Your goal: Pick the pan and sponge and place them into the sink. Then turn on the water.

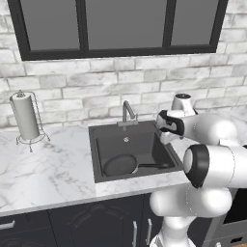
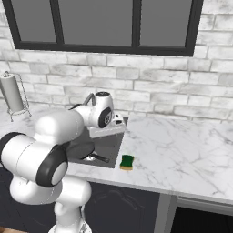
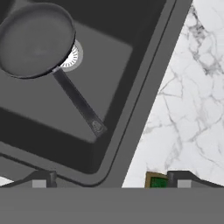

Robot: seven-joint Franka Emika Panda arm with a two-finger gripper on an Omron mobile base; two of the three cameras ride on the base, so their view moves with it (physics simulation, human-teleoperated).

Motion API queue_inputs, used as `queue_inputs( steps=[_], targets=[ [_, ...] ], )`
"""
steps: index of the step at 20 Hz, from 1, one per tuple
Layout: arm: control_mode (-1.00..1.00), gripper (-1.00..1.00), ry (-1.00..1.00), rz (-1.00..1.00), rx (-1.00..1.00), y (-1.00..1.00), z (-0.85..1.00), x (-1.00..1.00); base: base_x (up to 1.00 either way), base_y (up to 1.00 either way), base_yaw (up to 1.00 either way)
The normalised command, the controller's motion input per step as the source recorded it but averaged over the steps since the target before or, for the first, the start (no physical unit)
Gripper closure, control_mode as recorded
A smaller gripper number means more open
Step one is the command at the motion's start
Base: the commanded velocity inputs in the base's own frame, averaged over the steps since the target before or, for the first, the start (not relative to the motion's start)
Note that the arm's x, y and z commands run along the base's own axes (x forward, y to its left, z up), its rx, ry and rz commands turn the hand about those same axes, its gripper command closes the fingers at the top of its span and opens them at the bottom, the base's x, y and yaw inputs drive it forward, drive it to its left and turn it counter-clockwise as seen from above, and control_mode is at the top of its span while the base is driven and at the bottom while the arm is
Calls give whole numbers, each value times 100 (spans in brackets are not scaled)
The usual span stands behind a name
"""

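Pan in sink; sponge on counter; my fingers wide open and empty.

The pan (image 1: 120, 165) lies flat on the floor of the sink (image 1: 98, 130), its handle pointing toward the basin's right wall, its bowl partly covering the drain (image 3: 72, 57). The sponge (image 2: 127, 161) sits green side up on the marble counter (image 2: 182, 150), just beside the sink's right rim and near the front edge. My gripper (image 3: 111, 178) hovers above that rim, one fingertip over the basin, the other beside the sponge, gripping nothing. The faucet (image 1: 127, 112) stands behind the basin.
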Motion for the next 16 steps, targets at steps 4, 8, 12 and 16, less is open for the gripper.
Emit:
queue_inputs(
  steps=[4,8,12,16],
  targets=[
    [-100,-100,2,-15,7,-20,1,-19,0,0,0],
    [-100,-100,0,-12,6,-22,9,-24,0,0,0],
    [-100,-100,0,-10,4,-26,7,-23,0,0,0],
    [-100,-100,-1,-9,3,-26,6,-28,0,0,0]
  ],
)
